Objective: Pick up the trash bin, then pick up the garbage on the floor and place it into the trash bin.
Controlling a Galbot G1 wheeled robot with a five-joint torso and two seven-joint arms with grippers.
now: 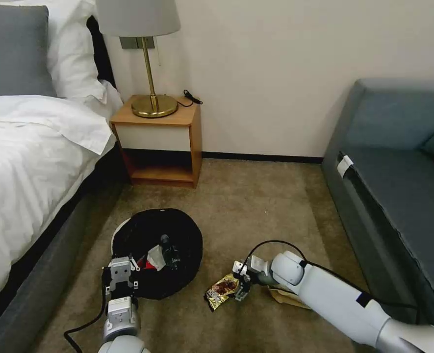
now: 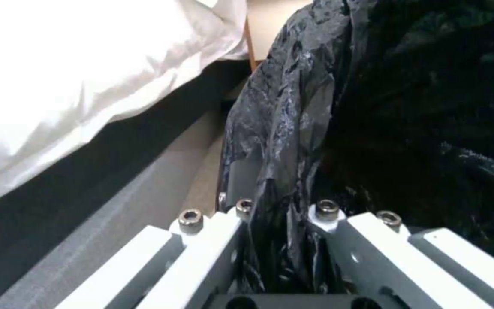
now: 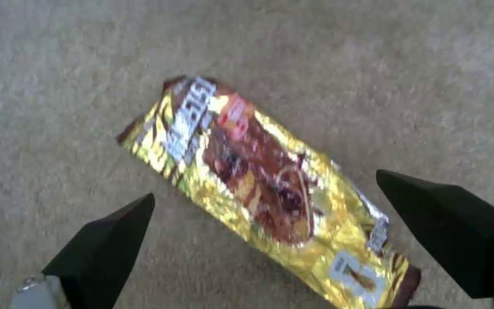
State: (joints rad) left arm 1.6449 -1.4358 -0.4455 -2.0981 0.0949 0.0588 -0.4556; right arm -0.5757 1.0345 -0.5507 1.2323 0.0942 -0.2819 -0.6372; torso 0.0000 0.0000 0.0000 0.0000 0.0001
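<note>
The left hand (image 1: 121, 277) is clamped on the near rim of the trash bin (image 1: 160, 252), left of centre on the carpet. Right of it, the right hand (image 3: 275, 223) hangs spread wide over the snack wrapper (image 3: 264, 189): light, crinkly, probably slippery foil, best pinched across its narrow middle.

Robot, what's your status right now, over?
Left gripper shut on bin rim. Right gripper open over snack wrapper. Nothing blocking.
</note>
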